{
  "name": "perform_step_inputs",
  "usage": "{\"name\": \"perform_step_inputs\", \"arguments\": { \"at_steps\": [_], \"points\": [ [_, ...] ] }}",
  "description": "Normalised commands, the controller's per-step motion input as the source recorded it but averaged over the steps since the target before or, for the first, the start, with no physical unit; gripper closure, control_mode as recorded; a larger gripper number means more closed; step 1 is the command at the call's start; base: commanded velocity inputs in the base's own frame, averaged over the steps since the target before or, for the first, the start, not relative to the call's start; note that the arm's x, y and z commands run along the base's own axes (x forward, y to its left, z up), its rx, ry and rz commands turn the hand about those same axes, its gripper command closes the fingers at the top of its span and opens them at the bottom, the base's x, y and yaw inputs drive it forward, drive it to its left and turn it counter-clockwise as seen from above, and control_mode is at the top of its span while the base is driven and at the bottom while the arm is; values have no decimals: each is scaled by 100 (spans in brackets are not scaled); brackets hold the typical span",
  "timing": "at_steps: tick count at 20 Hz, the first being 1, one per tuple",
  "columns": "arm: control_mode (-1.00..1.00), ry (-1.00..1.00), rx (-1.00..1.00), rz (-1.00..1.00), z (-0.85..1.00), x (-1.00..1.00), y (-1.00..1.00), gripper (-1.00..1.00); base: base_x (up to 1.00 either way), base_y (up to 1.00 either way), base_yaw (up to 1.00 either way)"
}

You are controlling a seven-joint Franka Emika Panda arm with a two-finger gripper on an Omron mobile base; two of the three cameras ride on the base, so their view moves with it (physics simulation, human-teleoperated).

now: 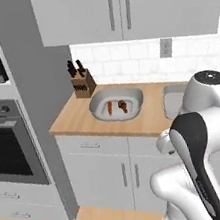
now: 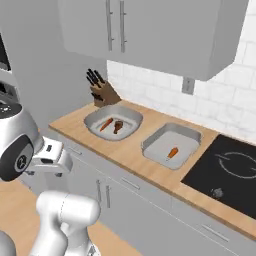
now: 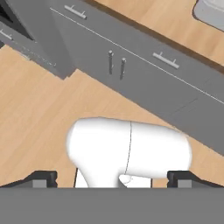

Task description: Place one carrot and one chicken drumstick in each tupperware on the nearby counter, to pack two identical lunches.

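On the light wood counter (image 2: pixel 145 165) stand two grey tupperware. The wide one (image 2: pixel 131 116) (image 1: pixel 136 95) holds a carrot (image 2: pixel 105 124) (image 1: pixel 109 107) and a brown chicken drumstick (image 2: pixel 118 126) (image 1: pixel 123 106) side by side. In the smaller rectangular one (image 2: pixel 189 134) lies a single carrot (image 2: pixel 172 152); my arm hides most of this container (image 1: pixel 171 102) in the left base view. My gripper (image 3: pixel 113 180) hangs in front of the cabinets, above counter height, pointing down at the floor. Its fingertips (image 3: pixel 41 178) are spread wide with nothing held: open.
A knife block (image 2: pixel 102 91) (image 1: pixel 82 82) stands at the counter's back left corner. The black stovetop (image 2: pixel 227 170) lies right of the smaller container. A wall oven (image 1: pixel 9 144) is at the left. Grey drawer and door fronts (image 3: pixel 144 74) run under the counter, above wood floor (image 3: pixel 35 127).
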Motion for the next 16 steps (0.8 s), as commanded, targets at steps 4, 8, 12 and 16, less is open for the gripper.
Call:
{"name": "perform_step_inputs", "arguments": {
  "at_steps": [4,8,12,16],
  "points": [
    [100,0,0,0,0,0,0,-100,0,36,98],
    [100,0,0,0,0,0,0,-100,18,53,90],
    [100,0,0,0,0,0,0,-100,22,51,89],
    [100,0,0,0,0,0,0,-100,16,49,88]
  ]
}}
